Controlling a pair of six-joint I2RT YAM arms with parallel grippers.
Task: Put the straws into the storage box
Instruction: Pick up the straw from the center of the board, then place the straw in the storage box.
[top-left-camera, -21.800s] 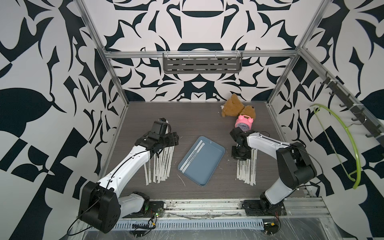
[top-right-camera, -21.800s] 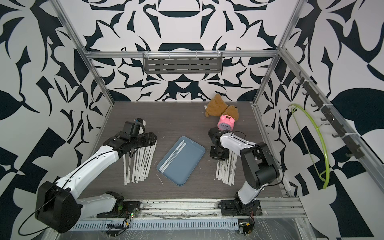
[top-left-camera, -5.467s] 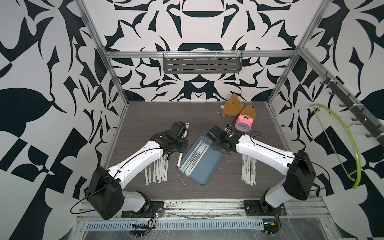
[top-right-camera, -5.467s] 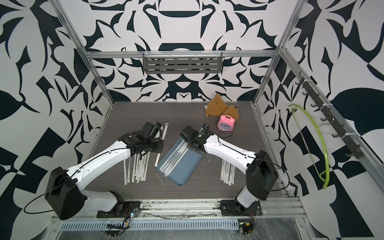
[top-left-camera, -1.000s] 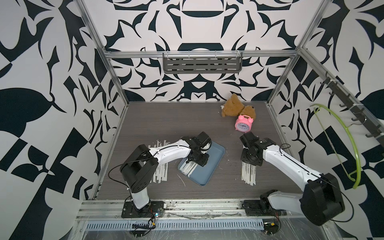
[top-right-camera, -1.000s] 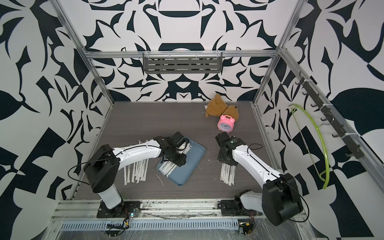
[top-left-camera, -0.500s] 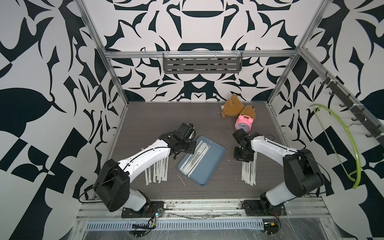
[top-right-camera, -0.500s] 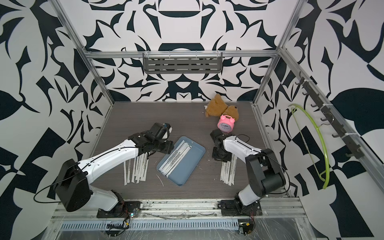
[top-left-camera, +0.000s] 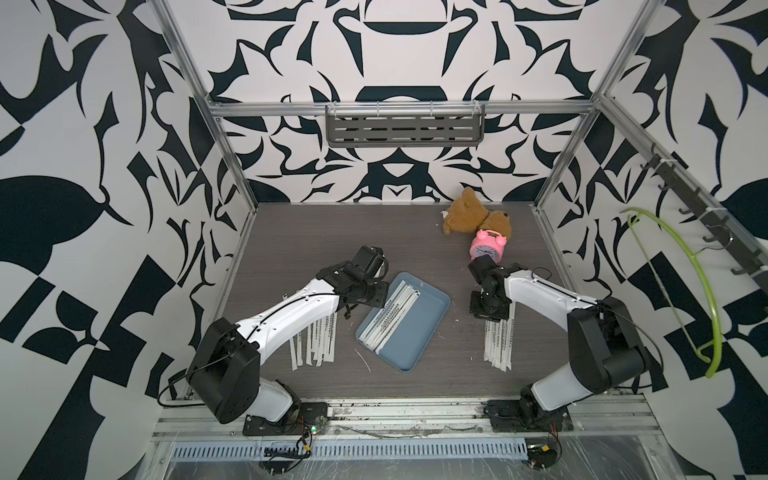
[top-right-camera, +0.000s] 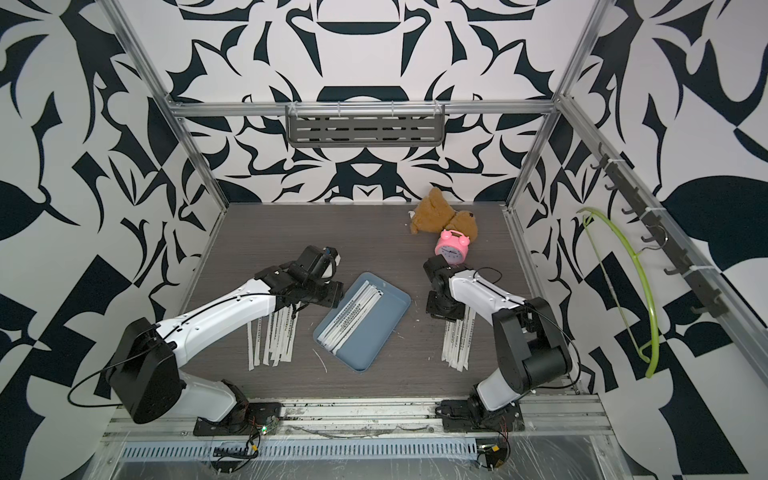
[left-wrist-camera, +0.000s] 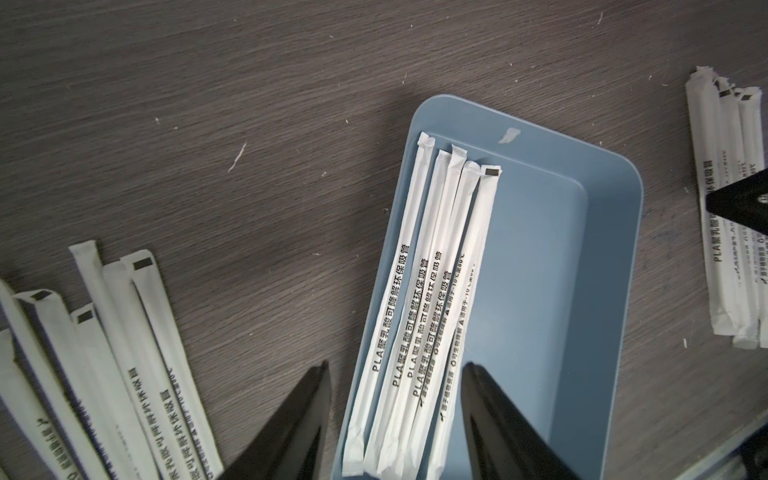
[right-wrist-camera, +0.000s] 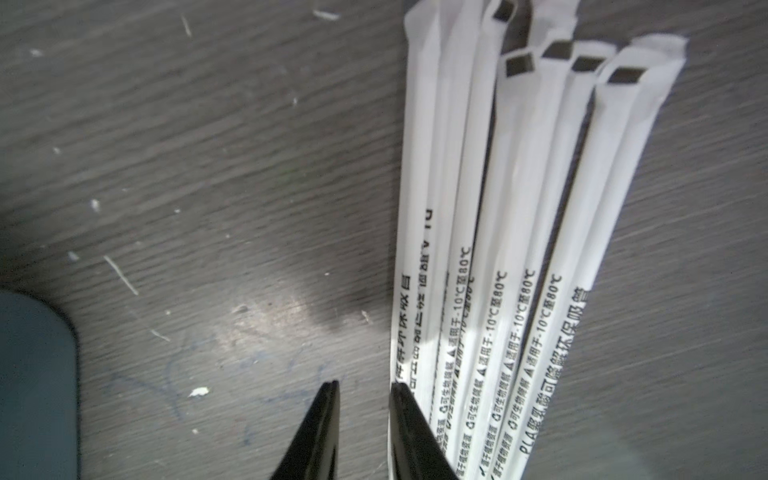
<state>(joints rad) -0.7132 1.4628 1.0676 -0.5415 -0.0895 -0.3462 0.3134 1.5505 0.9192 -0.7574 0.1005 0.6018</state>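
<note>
Straws (top-left-camera: 390, 318) lie in three groups on the dark wood-grain table (top-left-camera: 316, 241), and directions here take the storage box (top-left-camera: 419, 332) as the dial's centre in both top views, twelve toward the back wall. Five straws rest side by side inside the storage box, packed along its long wall on the 10 o'clock side, with the rest of its floor bare; the box itself sits mid-table, its long axis running from about 1 to 7 o'clock. A left pile (top-left-camera: 316, 340) of several straws lies at 9 o'clock, its upper ends hidden under the left arm; a right pile (top-left-camera: 498, 340) lies at 3 o'clock, well apart from the box. The left gripper (top-left-camera: 370, 295) hangs over the box's 10 o'clock rim; in the left wrist view its fingers (left-wrist-camera: 498, 415) are spread wide, one over the table just outside the rim and one over the box floor, with nothing clamped between them. The right gripper (right-wrist-camera: 365, 385) sits at the 12 o'clock end of the right pile, its jaws only narrowly parted with bare table showing in the gap; one finger overlaps the outermost straw, though I cannot tell whether it touches. A brown teddy bear (top-left-camera: 469, 212) and a pink alarm clock (top-left-camera: 487, 249) sit at 1 o'clock.
</note>
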